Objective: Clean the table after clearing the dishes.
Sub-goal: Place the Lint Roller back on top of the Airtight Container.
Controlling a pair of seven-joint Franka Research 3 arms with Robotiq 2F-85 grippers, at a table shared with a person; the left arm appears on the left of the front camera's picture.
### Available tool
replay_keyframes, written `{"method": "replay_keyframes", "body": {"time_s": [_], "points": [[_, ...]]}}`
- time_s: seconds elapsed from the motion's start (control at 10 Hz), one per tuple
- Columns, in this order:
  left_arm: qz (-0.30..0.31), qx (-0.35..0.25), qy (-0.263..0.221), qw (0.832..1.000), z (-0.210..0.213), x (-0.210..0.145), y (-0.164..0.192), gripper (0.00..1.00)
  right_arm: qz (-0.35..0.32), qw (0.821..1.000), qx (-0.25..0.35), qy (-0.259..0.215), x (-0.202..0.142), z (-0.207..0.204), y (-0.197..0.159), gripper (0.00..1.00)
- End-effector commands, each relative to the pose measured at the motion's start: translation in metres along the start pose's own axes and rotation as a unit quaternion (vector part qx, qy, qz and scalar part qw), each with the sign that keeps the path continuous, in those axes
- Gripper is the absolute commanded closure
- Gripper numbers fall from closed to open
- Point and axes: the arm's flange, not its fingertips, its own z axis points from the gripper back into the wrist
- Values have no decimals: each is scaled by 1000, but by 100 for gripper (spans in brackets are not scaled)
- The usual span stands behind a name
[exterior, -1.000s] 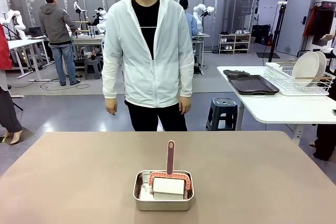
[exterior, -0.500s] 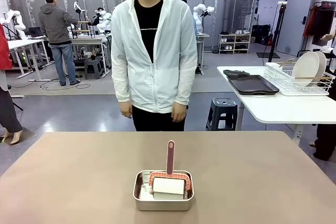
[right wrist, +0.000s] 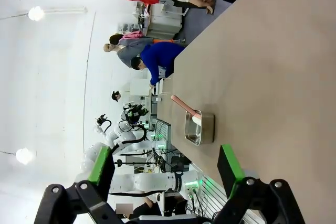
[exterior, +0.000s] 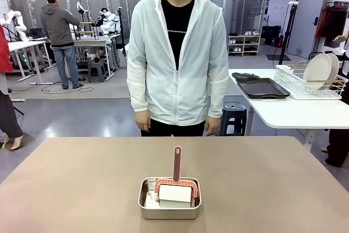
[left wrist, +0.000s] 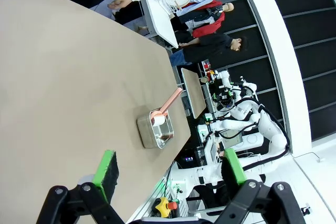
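The table [exterior: 82, 178] lies bare across the front view except for a steel pan [exterior: 169, 198] near the robot's edge, about midway along it. The dishes [exterior: 320, 71] stand upright in a wire rack [exterior: 311, 87] on the white side table [exterior: 294, 114], with dark trays [exterior: 260, 87] just beside them, so the clearing looks done and the wiping is still ahead. In the pan sits a pink roller with a white head [exterior: 175, 194], whose handle [exterior: 177, 163] stands upright above the rim. That handle looks like the best place to take hold: rigid, narrow enough for the pads, and free of the pan's walls. The roller's handle is probably light plastic and should not slip much against the green pads. The white head looks soft and would squash under a pinch, and it sits low between the pan's walls, so fingers have little room there. The pan is smooth metal and may slide on the matte top if nudged. The left gripper [left wrist: 168, 169] hangs above the table with its jaws wide and empty. The right gripper [right wrist: 165, 165] does the same. A person [exterior: 177, 64] stands at the far edge with hands down.
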Motion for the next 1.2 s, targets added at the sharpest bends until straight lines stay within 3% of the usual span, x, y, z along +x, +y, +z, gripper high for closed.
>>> {"method": "replay_keyframes", "body": {"time_s": [0.0, 1.1], "points": [[1, -4, -4, 1000, 2, -2, -2, 0, 3, 1000, 2, 6, 0, 0, 3, 0], [1, -4, -4, 1000, 2, -2, -2, 0, 3, 1000, 2, 6, 0, 0, 3, 0]]}}
